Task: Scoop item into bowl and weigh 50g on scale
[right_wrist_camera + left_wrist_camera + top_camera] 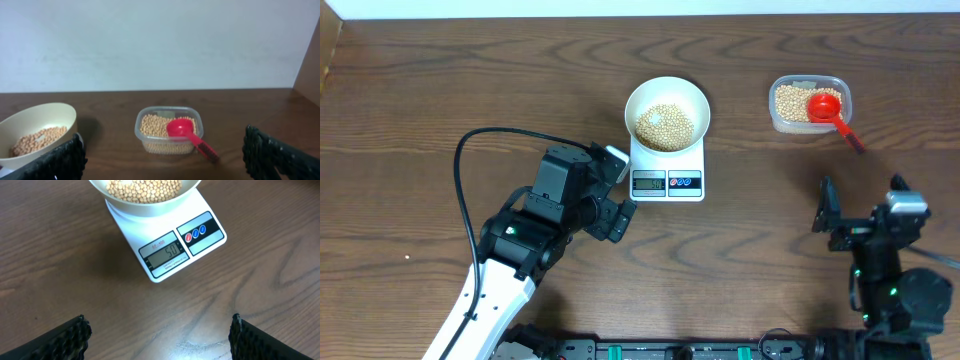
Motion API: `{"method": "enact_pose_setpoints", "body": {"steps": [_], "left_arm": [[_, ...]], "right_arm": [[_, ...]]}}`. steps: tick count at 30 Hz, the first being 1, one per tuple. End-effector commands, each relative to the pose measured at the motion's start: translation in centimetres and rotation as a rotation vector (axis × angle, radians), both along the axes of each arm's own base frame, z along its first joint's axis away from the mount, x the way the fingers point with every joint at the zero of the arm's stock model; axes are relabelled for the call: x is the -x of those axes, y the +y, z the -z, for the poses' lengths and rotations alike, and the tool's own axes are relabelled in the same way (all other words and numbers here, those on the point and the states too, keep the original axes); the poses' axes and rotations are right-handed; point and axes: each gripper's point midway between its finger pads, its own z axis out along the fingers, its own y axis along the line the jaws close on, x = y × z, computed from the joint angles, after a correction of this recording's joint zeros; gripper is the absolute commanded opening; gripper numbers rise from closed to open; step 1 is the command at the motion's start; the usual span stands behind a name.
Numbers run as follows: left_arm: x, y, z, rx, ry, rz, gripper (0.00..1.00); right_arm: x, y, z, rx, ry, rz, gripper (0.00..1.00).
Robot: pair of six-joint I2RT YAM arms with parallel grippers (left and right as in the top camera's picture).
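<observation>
Left wrist view: the bowl (pixel 150 209) is cut off by the top edge. The scale (pixel 207 242) beneath it shows its display (pixel 167 254), which seems to read 50; overhead the digits are too small to read. The beans (pixel 665 126) lie in the bowl. More fill a clear tub (pixel 775 115) with a red scoop (pixel 825 106), whose handle overhangs the rim. Dark wood-grain counter (pixel 440 80), pale wall (pixel 160 45) behind. Left end effector (pixel 160 337) spread wide, empty, just before the scale. Right end effector (pixel 167 160) equally wide, empty, well apart from the tub, bare counter between.
</observation>
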Motion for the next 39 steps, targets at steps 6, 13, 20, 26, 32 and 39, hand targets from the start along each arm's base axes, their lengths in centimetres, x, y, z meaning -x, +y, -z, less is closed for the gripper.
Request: {"method": "enact_pose_setpoints", "body": {"steps": [6,13,20,26,32,39], "left_arm": [[0.2,-0.2,0.1,0.01,0.01,0.006,0.91],[0.2,-0.2,0.1,0.01,0.01,0.006,0.91],[0.2,-0.2,0.1,0.01,0.01,0.006,0.91],[0.2,-0.2,0.1,0.01,0.01,0.006,0.91],[0.2,-0.2,0.1,0.01,0.01,0.006,0.91],[0.2,-0.2,0.1,0.01,0.01,0.006,0.91]], "right_arm": [[0.5,0.1,3.1,0.002,-0.056,0.03,0.99],[0.3,0.1,6.8,0.001,-0.028,0.029,0.99],[0.2,1.0,9.4,-0.006,0.035,-0.023,0.99],[0.2,1.0,9.4,-0.009,0.035,-0.023,0.99],[0.2,1.0,9.4,-0.008,0.035,-0.022,0.99],[0.2,1.0,9.4,-0.008,0.035,-0.022,0.99]]}}
